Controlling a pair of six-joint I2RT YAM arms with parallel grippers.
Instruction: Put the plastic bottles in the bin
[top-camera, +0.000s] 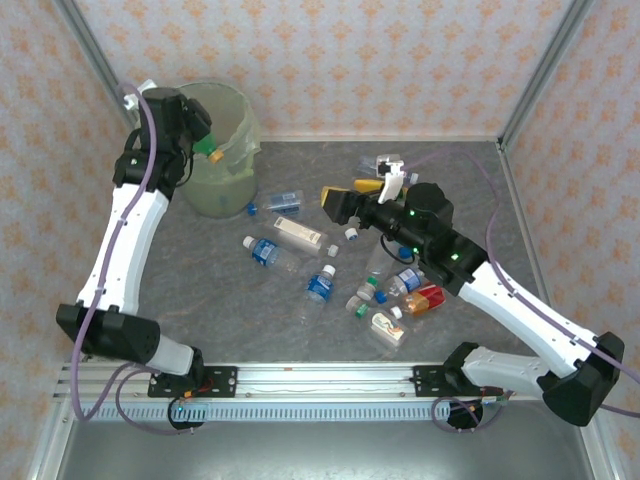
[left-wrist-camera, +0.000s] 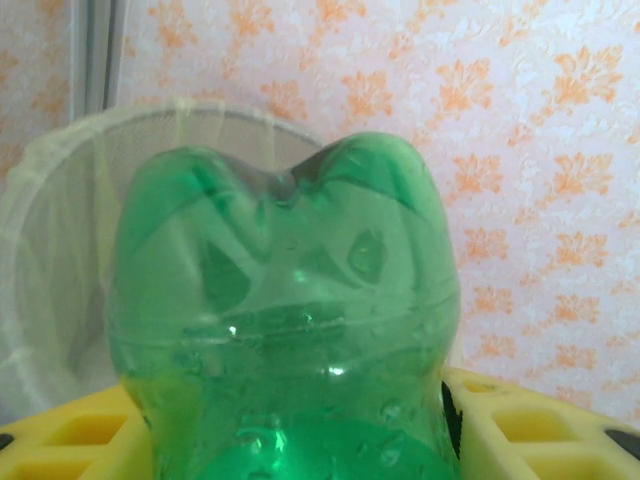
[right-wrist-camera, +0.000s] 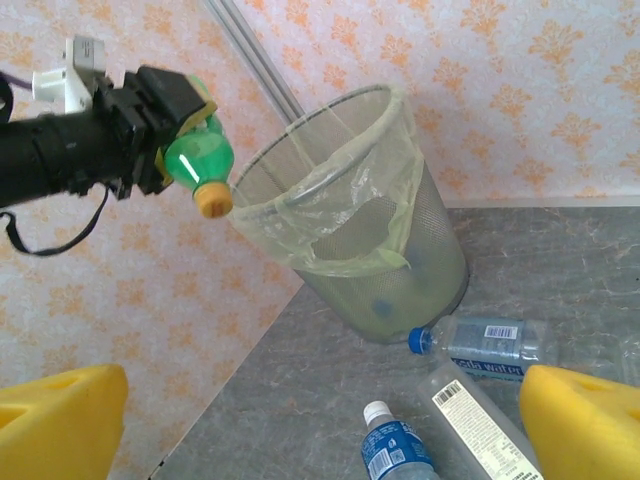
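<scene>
With the left fingers (left-wrist-camera: 80, 430) pinching the green bottle (right-wrist-camera: 197, 158) cap-down beside the rim of the bin (right-wrist-camera: 420, 250) at the worktop's (top-camera: 220, 300) far-left corner, and the right fingers (right-wrist-camera: 585, 420) spread empty, I'd carry it squarely over the opening before letting go.

The left arm (top-camera: 125, 245) is anchored at 7 o'clock and stretched up toward 11 o'clock. There the left gripper (top-camera: 203, 140) is clamped on a green bottle (left-wrist-camera: 290, 320) — its yellow fingers (left-wrist-camera: 70, 440) are pressed against either side. The right arm (top-camera: 510, 295) is folded back at 5 o'clock, with its forearm extended toward the centre. The right gripper (top-camera: 348, 192) is pointed toward 10 o'clock — its jaws are spread wide and left empty.
</scene>
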